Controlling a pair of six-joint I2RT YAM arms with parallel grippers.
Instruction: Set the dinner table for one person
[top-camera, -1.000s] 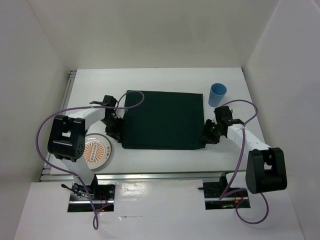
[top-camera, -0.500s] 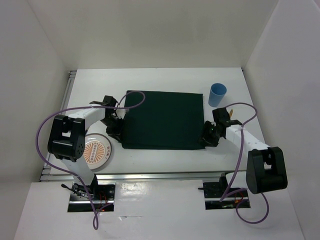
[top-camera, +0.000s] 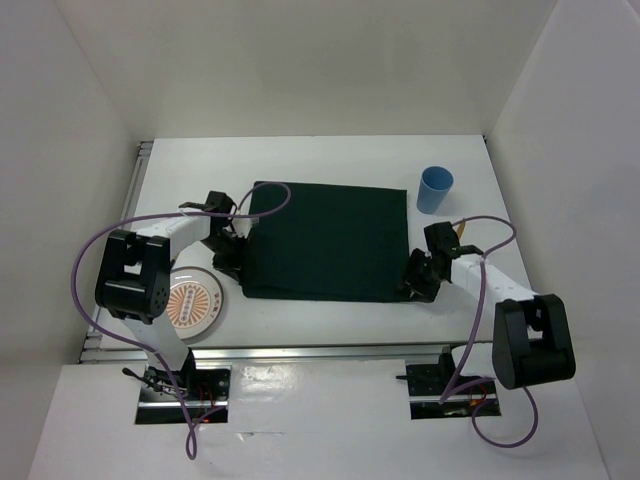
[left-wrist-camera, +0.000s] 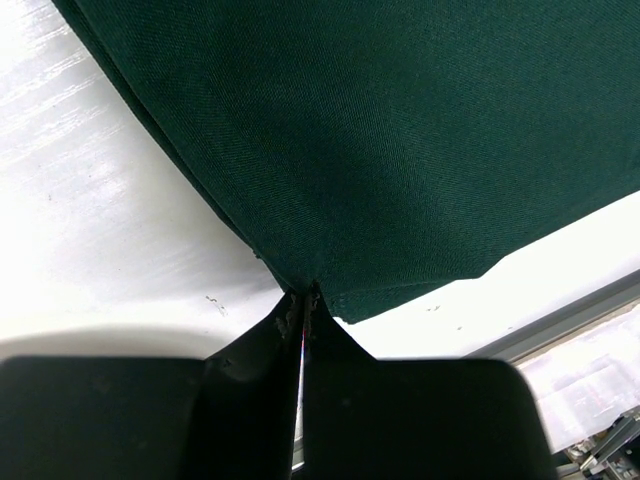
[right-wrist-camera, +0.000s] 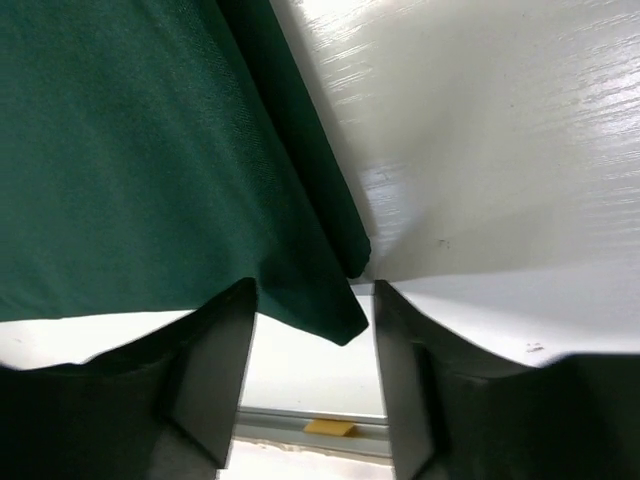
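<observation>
One blue cup (top-camera: 435, 188) stands upright, mouth up, on the far right of the dinner table (top-camera: 330, 160), just beyond the far right corner of the dark green cloth (top-camera: 325, 238); what its inside holds is too small to tell. One round plate (top-camera: 193, 303) with an orange pattern lies flat at the near left, partly under the left arm. That makes one cup, one plate, one cloth and two arms.

The cloth lies spread across the middle of the table. The left gripper (left-wrist-camera: 302, 300) is closed tight, pinching the cloth at its near left corner. The right gripper (right-wrist-camera: 312, 295) sits at the near right corner with its jaws apart; the corner lies between them, touching neither finger.

A strip of bare white table runs between the cloth's near edge and the near aluminium rail (top-camera: 320, 350). A wider bare band lies beyond its far edge. White walls (top-camera: 300, 60) close in the left, right and far sides.
</observation>
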